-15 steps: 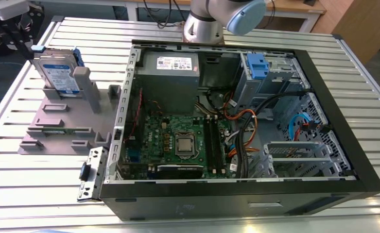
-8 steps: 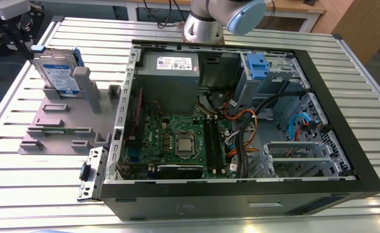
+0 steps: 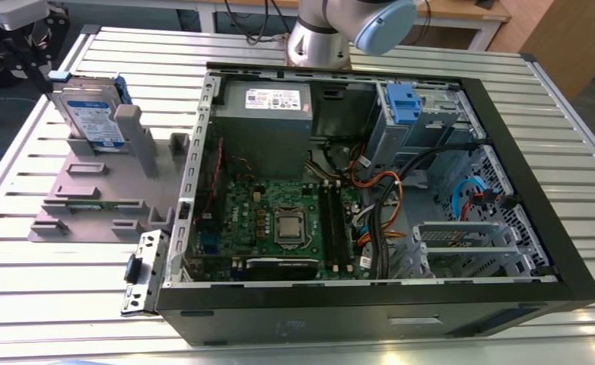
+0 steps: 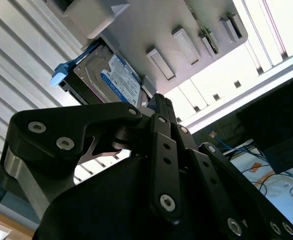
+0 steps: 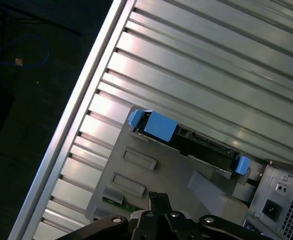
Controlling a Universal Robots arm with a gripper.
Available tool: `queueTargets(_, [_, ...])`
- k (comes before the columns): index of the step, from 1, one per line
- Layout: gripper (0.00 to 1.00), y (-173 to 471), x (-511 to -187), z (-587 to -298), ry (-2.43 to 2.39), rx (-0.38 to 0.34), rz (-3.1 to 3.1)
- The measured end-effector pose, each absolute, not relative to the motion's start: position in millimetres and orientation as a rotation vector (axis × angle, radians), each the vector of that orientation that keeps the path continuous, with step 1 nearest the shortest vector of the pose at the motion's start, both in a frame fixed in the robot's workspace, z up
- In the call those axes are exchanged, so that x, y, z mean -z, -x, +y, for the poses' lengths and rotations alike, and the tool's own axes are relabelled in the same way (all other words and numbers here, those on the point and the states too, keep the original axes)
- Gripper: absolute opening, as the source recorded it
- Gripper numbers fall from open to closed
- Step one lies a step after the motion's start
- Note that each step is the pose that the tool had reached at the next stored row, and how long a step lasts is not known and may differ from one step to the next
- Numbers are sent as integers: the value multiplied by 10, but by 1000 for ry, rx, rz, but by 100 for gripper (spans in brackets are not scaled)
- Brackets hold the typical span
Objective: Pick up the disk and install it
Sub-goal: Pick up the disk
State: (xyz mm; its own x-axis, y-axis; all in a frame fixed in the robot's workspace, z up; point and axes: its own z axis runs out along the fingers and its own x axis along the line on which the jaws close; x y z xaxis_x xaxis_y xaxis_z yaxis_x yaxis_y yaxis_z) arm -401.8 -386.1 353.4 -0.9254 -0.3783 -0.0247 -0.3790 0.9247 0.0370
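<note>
a silver-grey hard disk point(image 3: 93, 114), white-and-blue labelled and framed in a bright blue plastic bracket, stands on edge in a slot of the pale grey plastic holding fixture point(image 3: 94, 194). the fixture sits on the ribbed aluminium table point(image 3: 33, 296) at the exterior view's left, just beside the open black computer case point(image 3: 577, 262). the robot's black gripper point(image 5: 155, 201) hovers over the fixture, apart from the disk. it is clenched shut.

the risks, as they look from here: the disk is tall and thin in its slot. a descent off its centre line would likely strike its top edge and tip it against the grey upright post point(image 3: 127, 125) next to it. a hold on the springy blue bracket rather than the metal body could flex or slip. if the slot pinches, you may drag the whole fixture up with the disk. inside the case, the orange and black cables point(image 3: 384, 190) lie near the blue-latched drive bay point(image 3: 404, 103) and could snag anything carried in there.
</note>
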Motion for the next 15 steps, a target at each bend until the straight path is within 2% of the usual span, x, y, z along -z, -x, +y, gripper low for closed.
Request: queueTargets(15, [11,4018,-3534,-3861,658,-65,3055])
